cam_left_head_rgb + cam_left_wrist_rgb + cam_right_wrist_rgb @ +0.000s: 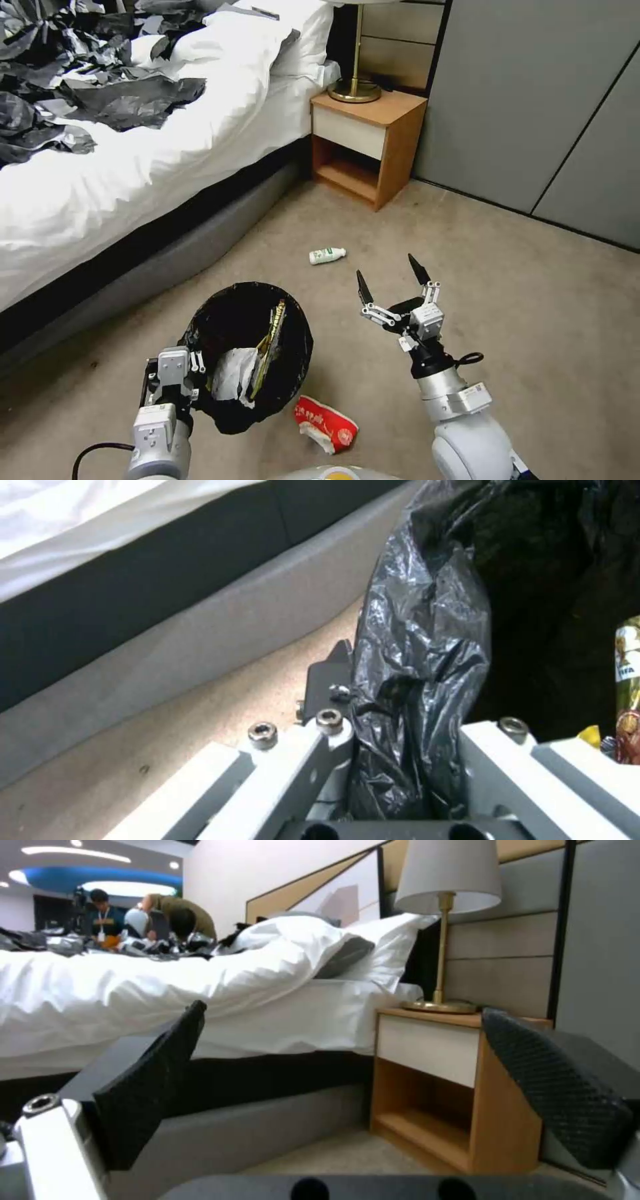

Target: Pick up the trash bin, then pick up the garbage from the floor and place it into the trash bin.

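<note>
The trash bin (293, 347) with its black bag liner hangs tilted just above the carpet at lower centre, and my left gripper (190, 365) is shut on its rim. The left wrist view shows the liner (420, 670) pinched between the fingers. Inside the bin lie a white tissue wad (233, 377) and a yellow-green wrapper (272, 337). On the floor, a red snack wrapper (325, 423) lies by the bin, and a small green-labelled bottle (327, 255) lies farther ahead. My right gripper (392, 279) is open, raised short of the bottle, with nothing between its fingers (160, 1075).
A bed (100, 193) with white sheets and black plastic sheets (87, 80) runs along the left. A wooden nightstand (370, 140) with a brass lamp (355, 87) stands ahead. Grey wall panels (547, 100) close the right side. Open carpet (533, 320) lies to the right.
</note>
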